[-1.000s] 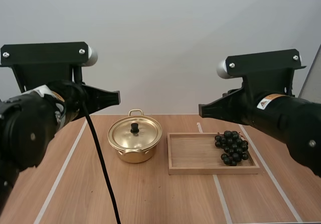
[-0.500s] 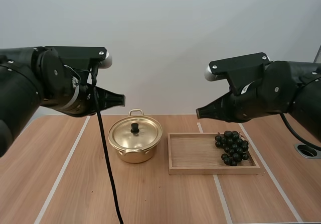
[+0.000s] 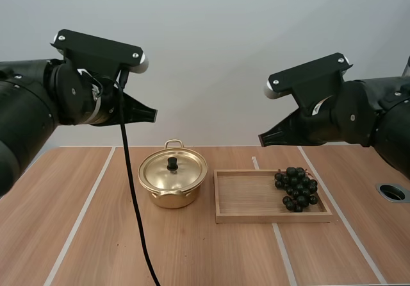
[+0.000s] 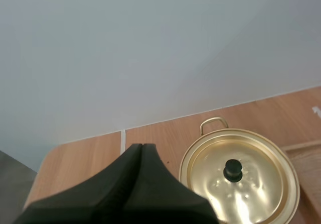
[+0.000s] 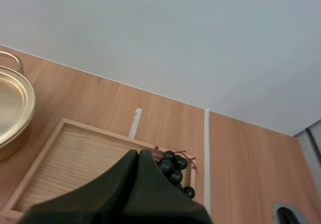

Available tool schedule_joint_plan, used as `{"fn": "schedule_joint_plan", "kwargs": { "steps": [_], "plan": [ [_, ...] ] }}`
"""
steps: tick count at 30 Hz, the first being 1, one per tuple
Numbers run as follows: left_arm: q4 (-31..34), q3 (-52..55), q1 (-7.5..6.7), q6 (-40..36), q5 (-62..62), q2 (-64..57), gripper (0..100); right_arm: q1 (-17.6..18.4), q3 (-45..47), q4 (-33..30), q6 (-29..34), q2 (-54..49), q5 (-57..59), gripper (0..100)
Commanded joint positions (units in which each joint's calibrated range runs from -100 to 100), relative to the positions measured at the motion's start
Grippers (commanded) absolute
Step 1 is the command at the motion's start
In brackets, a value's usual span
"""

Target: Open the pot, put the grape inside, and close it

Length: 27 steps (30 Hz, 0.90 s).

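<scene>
A gold pot [image 3: 172,182] with its lid on and a black knob [image 3: 172,163] stands mid-table. To its right a wooden tray [image 3: 246,196] holds a bunch of dark grapes [image 3: 296,188] at its right end. My left gripper [image 3: 154,114] hangs shut high above and left of the pot, holding nothing. In the left wrist view its fingers lie together as one wedge [image 4: 142,146] beside the lidded pot [image 4: 239,176]. My right gripper [image 3: 261,138] hovers shut above the tray. Its wedge [image 5: 138,152] sits over the tray [image 5: 75,158], just beside the grapes [image 5: 175,169].
White tape lines run along the wooden table [image 3: 192,254]. A round hole [image 3: 392,192] sits in the tabletop at the far right. The pot's rim [image 5: 12,103] lies left of the tray in the right wrist view.
Both arms have swung forward from close to the camera. The left gripper now sits slightly lower, and the right gripper has sunk slightly. Pot, tray and grapes have not moved.
</scene>
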Motion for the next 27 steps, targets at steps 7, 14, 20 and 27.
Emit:
{"fn": "schedule_joint_plan", "kwargs": {
  "steps": [7, 14, 20, 27],
  "plan": [
    [-9.79, -0.42, -0.15, 19.38, 5.19, 0.59, 0, 0.12, -0.35, -2.64, -0.33, -0.23, -2.22, 0],
    [-21.56, -0.42, -0.15, 27.87, 9.64, 2.04, 62, 0.12, -0.35, -2.99, -0.33, 0.03, -2.81, 84],
    [-22.82, -0.42, -0.15, 30.39, 10.49, 5.07, 100, 0.12, -0.35, -8.5, -0.33, 0.03, -2.6, 100],
    [-24.17, -0.42, -0.15, 32.37, 11.11, 13.14, 100, 0.12, -0.35, -8.86, -0.06, 0.03, -2.02, 100]
  ]
}}
